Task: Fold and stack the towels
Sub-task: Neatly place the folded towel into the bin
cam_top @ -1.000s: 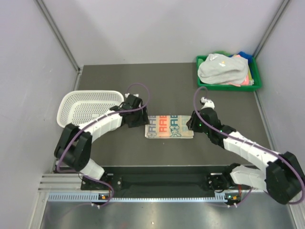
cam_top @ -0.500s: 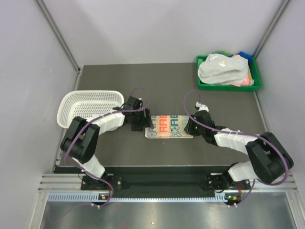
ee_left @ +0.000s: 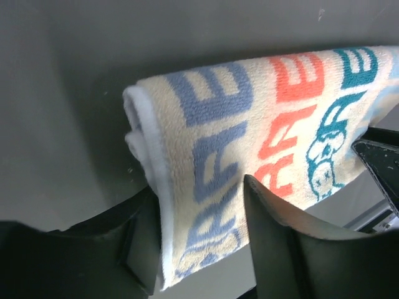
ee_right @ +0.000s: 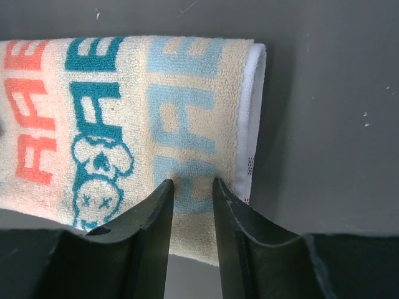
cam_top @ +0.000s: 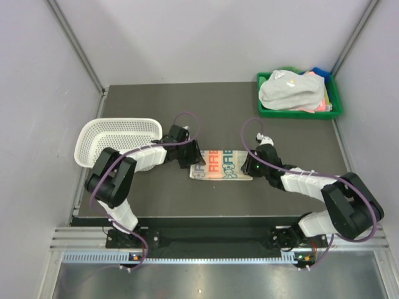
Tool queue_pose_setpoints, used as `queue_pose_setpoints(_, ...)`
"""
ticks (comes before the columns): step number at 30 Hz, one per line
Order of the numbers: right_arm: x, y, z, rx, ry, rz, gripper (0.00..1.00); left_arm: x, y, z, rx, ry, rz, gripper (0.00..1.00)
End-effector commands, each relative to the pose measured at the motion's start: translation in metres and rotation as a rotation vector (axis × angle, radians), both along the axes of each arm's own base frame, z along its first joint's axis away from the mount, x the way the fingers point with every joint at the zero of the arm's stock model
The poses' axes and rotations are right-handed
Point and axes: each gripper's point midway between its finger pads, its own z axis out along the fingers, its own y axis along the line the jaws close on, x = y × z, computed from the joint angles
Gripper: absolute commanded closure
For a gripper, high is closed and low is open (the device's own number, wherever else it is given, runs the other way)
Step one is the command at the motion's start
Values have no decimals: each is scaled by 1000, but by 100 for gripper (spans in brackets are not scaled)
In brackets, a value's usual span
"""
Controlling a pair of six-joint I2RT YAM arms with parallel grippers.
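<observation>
letters "rae" on towel point(ee_right: 124, 93)

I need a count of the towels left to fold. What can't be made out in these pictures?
- Towels in the tray: in the top view the grey towel covers them. Only coloured edges show, so no count.
- Lettered towel: its layers can't be counted, as both wrist views cut it off.
- Grip: the left fingers and right fingers hide their own contact with it.
</observation>
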Motion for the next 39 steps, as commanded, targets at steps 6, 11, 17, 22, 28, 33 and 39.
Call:
queue_pose_setpoints(6,3,0,14,20,-35,10,67,-27,30,-53,247,114,26,87)
queue_pose_setpoints(11,6,4,34,39,-74,32,49,-2,40,-16,423,-15,36,100)
queue_pose_setpoints(17,11,7,80,65,-158,56,36,34,53,51,621,-155,79,100)
queue_pose_setpoints(22,7,10,101,80,-193,90,35,53,65,107,725,-256,113,100)
queue_pose_setpoints(28,6,11,98,52,-175,126,35,56,111,155,975,-305,196,100)
queue_pose_setpoints(33,5,15,95,44,-165,153,35,58,156,185,1111,-311,294,100)
queue_pose_setpoints(39,8,19,96,47,-161,166,36,59,219,184,1275,-235,408,100)
